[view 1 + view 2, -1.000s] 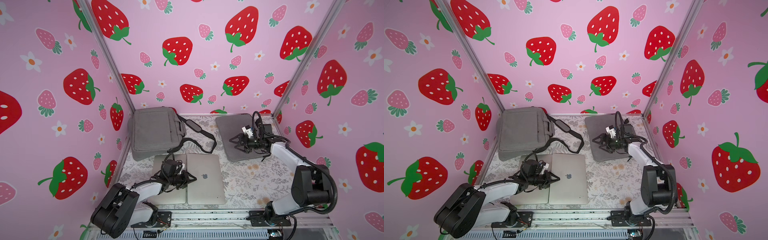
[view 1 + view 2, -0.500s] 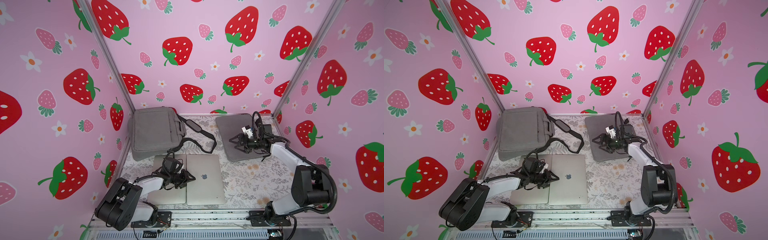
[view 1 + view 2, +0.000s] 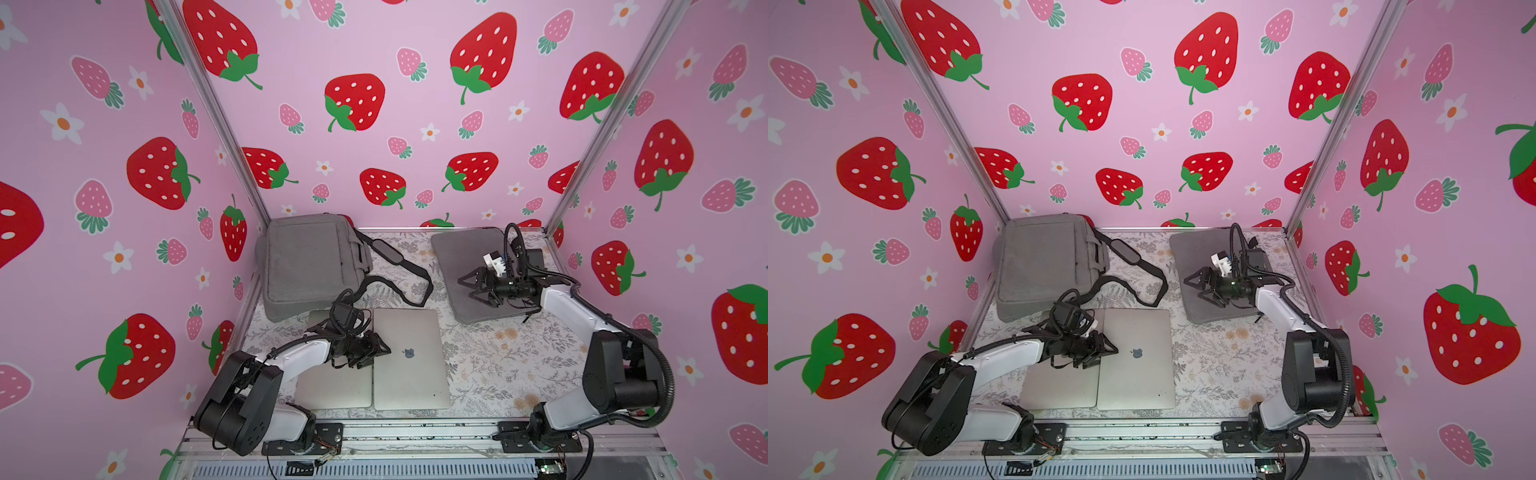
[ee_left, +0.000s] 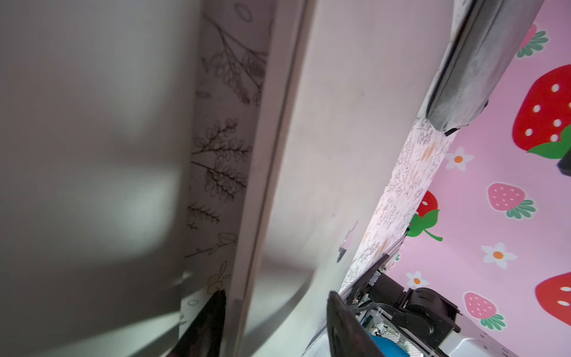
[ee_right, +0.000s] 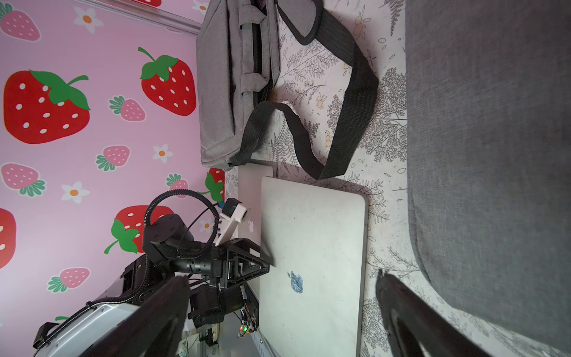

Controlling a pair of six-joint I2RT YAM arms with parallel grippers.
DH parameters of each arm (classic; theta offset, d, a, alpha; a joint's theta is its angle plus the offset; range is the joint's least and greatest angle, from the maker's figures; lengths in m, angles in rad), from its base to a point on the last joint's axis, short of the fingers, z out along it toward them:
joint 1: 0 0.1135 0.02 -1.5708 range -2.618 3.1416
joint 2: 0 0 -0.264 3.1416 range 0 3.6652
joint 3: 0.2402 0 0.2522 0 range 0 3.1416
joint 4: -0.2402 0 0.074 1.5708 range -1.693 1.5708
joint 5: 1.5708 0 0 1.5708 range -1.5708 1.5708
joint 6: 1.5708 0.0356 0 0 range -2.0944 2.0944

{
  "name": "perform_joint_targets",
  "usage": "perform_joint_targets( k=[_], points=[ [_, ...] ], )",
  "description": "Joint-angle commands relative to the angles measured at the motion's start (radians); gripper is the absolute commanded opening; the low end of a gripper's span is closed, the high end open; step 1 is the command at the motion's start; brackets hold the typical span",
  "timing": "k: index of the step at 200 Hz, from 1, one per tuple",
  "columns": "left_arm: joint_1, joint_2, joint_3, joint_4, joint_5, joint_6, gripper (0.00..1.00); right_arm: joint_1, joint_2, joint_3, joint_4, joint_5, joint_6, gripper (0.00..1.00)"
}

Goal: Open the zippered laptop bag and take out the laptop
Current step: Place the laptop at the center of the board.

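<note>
Looks like the tail end of taking the laptop out. Spot the laptop (image 3: 409,357), logo up and lid shut, flat on the table (image 3: 498,357) toward the front, outside any bag, just beside a second laptop (image 3: 332,386); hard to tell whether touching. Find the left claw (image 3: 380,353) low at the seam between the two, fingers (image 4: 207,327) spread to either side of the logo laptop's edge and pinching nothing, going by the left wrist view. Find the right claw (image 3: 464,289) hovering above a dark grey sleeve (image 3: 465,249) at the back right, spread wide and empty. Note the light grey bag (image 3: 307,262) at the back left, black strap (image 3: 399,266) looped across the table, well apart from both claws. No telling the zippered one apart with certainty: bag or sleeve. Next, probably: draw the left claw back and up off the laptop's edge, keeping both fingers clear so as not to nudge or drag it; leave the right claw above the sleeve or lift it away.
</note>
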State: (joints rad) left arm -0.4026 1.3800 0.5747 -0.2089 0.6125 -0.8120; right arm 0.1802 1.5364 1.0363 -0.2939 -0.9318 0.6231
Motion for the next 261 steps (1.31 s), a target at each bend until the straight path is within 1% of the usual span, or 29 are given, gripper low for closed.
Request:
perform_joint_targets(
  k=[1,23,50,67,99,125,155,188,232,261],
  points=[
    [0.002,0.018,0.072,-0.081,-0.009,0.058,0.54,-0.007,0.008,0.001,-0.017,-0.005,-0.033,0.98],
    [0.001,0.038,0.095,-0.116,-0.016,0.078,0.54,-0.007,0.006,0.001,-0.021,-0.004,-0.037,0.99],
    [-0.006,0.080,0.094,-0.052,0.016,0.052,0.53,-0.007,0.007,-0.002,-0.024,-0.004,-0.042,0.99],
    [-0.025,0.104,0.109,-0.034,0.014,0.044,0.53,-0.008,0.006,-0.002,-0.024,-0.001,-0.043,0.99],
    [-0.032,0.135,0.128,-0.027,0.008,0.048,0.53,-0.008,0.006,-0.002,-0.034,-0.001,-0.048,1.00],
    [-0.025,0.140,0.127,-0.057,-0.013,0.064,0.53,-0.010,0.008,0.001,-0.042,-0.004,-0.052,1.00],
    [-0.025,0.158,0.187,-0.165,-0.077,0.120,0.54,-0.010,0.017,0.011,-0.056,-0.006,-0.064,1.00],
    [-0.024,0.165,0.203,-0.215,-0.113,0.134,0.55,-0.010,0.011,0.019,-0.097,0.006,-0.098,1.00],
    [-0.024,0.184,0.289,-0.312,-0.180,0.192,0.56,-0.010,-0.007,0.021,-0.164,0.045,-0.148,1.00],
    [-0.027,0.202,0.305,-0.314,-0.168,0.200,0.56,-0.010,-0.024,0.020,-0.180,0.061,-0.160,1.00]
  ],
)
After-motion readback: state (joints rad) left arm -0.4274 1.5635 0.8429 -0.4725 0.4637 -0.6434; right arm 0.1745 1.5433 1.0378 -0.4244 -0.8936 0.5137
